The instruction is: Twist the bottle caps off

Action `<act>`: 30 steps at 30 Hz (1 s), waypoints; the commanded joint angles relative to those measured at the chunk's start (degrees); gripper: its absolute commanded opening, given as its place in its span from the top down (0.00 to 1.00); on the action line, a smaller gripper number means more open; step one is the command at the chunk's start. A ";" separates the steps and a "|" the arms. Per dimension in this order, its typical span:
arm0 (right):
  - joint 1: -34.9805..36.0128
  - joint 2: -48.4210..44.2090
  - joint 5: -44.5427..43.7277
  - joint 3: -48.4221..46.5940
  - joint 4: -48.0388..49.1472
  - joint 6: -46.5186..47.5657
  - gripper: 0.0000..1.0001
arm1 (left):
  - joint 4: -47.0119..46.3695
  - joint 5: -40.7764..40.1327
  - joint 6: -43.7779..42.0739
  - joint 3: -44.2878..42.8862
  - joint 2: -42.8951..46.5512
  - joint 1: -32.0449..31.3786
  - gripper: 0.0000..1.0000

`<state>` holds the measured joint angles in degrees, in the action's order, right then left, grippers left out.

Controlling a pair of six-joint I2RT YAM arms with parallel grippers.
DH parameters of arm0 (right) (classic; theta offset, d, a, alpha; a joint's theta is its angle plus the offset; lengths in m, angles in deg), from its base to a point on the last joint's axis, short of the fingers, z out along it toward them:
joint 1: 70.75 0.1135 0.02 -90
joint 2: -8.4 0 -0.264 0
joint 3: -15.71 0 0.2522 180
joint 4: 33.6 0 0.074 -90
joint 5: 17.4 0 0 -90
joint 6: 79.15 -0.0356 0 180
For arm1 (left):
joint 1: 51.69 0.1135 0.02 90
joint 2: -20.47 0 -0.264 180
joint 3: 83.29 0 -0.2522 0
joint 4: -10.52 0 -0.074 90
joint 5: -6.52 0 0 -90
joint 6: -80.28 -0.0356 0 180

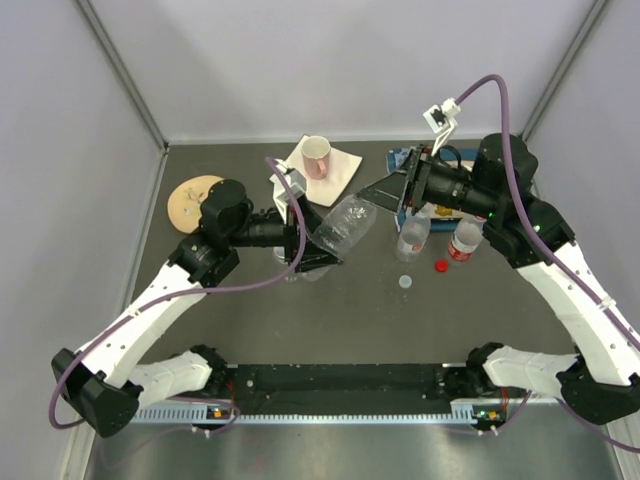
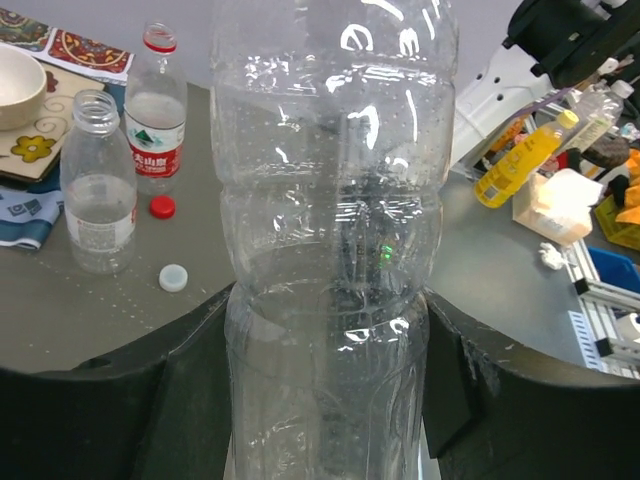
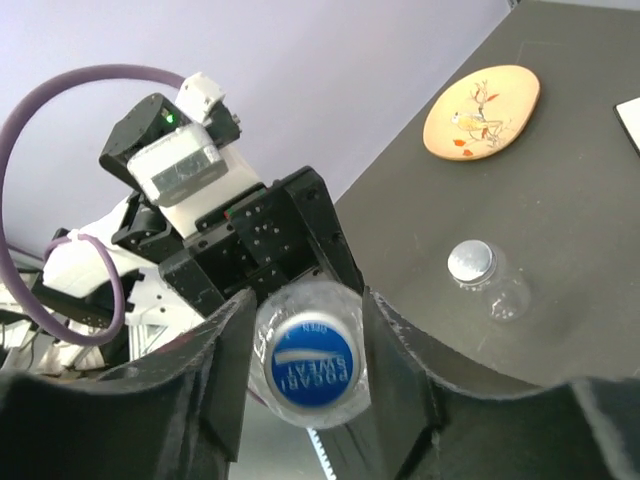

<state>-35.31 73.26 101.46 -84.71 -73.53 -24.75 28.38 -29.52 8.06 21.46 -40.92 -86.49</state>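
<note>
My left gripper (image 1: 310,245) is shut on the lower body of a clear slim bottle (image 1: 343,224), held tilted above the table; the bottle fills the left wrist view (image 2: 330,250). Its blue cap (image 3: 310,368) faces the right wrist camera. My right gripper (image 1: 378,193) is open, with its fingers (image 3: 225,370) either side of the cap and a small gap to each. An uncapped bottle (image 1: 413,236) and a red-labelled bottle (image 1: 465,241) stand at the right. A red cap (image 1: 441,266) and a white cap (image 1: 405,281) lie loose on the table. A squat bottle with a greyish cap (image 3: 472,262) stands apart.
A pink-lined mug (image 1: 316,155) stands on a square plate at the back. A round patterned plate (image 1: 192,198) lies at back left. A white bowl (image 2: 18,85) sits on a patterned mat under the right arm. Clutter lies beyond the table's front edge.
</note>
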 commanded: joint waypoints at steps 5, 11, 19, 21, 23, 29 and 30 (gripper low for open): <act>-0.11 -2.98 -8.36 -2.47 2.01 1.84 0.24 | 3.89 -15.78 -10.13 -0.73 2.58 -5.44 0.52; 1.29 -4.65 -19.87 -2.73 1.92 1.14 0.22 | 4.25 -40.04 -14.44 0.58 4.78 -11.24 0.50; 2.35 -3.60 -28.69 -1.68 1.65 -3.34 0.33 | -1.37 -68.15 -17.34 4.28 6.90 -19.94 0.56; 2.96 -2.20 -28.69 -2.99 1.74 -3.52 0.32 | -1.90 -71.43 -19.36 4.54 6.72 -22.31 0.57; 3.75 -0.54 -30.09 -3.78 1.65 -3.52 0.31 | -2.77 -75.29 -20.94 4.72 6.28 -23.63 0.57; 4.99 2.81 -29.92 -5.02 1.56 -4.31 0.30 | -3.57 -79.88 -23.49 5.24 5.49 -26.98 0.57; 5.25 3.34 -29.83 -5.19 1.65 -4.40 0.30 | -3.66 -80.40 -23.75 5.33 5.40 -27.50 0.57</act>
<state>-31.42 75.16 72.65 -87.09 -73.47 -28.20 29.10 -103.49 -12.97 26.16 -35.08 -112.53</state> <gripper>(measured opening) 0.700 0.635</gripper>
